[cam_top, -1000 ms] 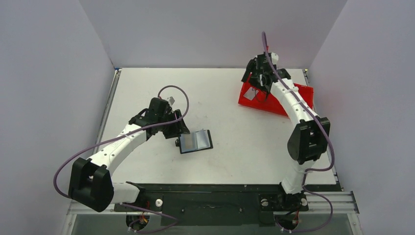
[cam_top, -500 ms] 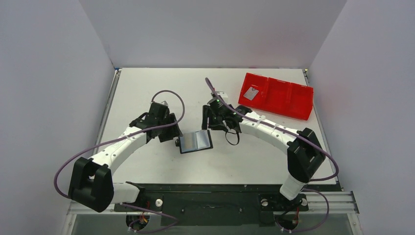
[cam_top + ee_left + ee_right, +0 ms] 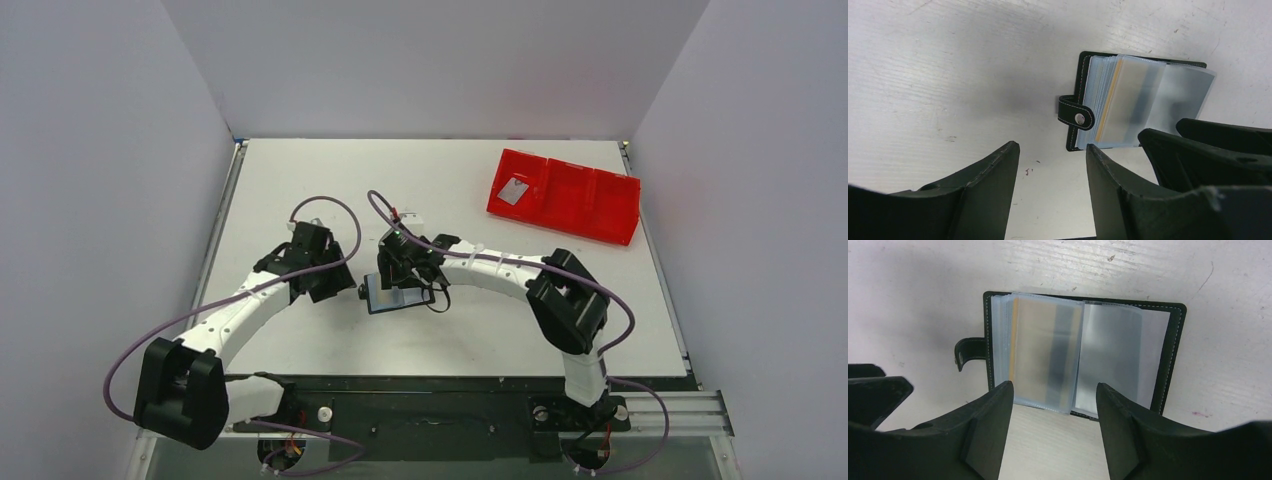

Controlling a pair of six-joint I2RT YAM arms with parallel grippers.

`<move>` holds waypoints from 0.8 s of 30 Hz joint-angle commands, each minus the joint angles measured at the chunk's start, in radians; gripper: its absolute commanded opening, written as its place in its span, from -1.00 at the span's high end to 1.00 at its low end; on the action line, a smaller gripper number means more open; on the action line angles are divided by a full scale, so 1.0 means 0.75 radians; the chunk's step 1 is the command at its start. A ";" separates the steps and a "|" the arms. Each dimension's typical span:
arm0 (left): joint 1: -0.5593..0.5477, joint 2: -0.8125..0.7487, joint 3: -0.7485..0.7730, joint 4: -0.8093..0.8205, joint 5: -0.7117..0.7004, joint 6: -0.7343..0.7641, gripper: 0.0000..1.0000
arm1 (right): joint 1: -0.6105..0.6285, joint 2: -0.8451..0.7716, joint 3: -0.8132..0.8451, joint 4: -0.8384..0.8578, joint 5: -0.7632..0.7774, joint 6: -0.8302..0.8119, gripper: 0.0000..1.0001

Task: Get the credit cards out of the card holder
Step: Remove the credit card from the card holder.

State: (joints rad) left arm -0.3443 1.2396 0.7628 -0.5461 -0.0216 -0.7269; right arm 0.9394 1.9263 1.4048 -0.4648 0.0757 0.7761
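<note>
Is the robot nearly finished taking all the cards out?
Not yet. Done: one silver card lies in the red tray. In hand: the right tool hangs open over the open card holder, the left tool open beside it. Left: the gold card sits in its clear sleeve.

We are seeing the right gripper hanging over the card holder and the left gripper blocking its strap side; open table is lying toward the red tray.

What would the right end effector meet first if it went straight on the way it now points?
Most likely the open card holder, at the sleeved gold card, which lies directly ahead of the right end effector; depth is hard to judge.
</note>
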 commanded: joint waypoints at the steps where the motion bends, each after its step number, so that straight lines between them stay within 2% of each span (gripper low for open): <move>1: 0.027 -0.053 -0.003 0.011 -0.018 -0.002 0.01 | 0.016 0.049 0.095 0.022 0.078 0.010 -0.15; 18: 0.038 -0.004 -0.025 0.064 0.029 0.017 0.01 | 0.052 0.198 0.156 -0.018 0.101 -0.019 -0.13; 20: 0.038 0.001 -0.029 0.071 0.029 0.017 0.01 | 0.052 0.199 0.143 -0.018 0.107 -0.012 -0.07; 24: 0.038 0.015 -0.038 0.085 0.064 0.022 0.01 | 0.050 0.184 0.109 -0.008 0.114 -0.002 0.34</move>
State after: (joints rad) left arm -0.3233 1.2411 0.7330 -0.5308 -0.0074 -0.7212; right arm 0.9707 2.0720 1.4925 -0.4736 0.1242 0.7715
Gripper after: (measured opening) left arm 0.494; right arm 0.420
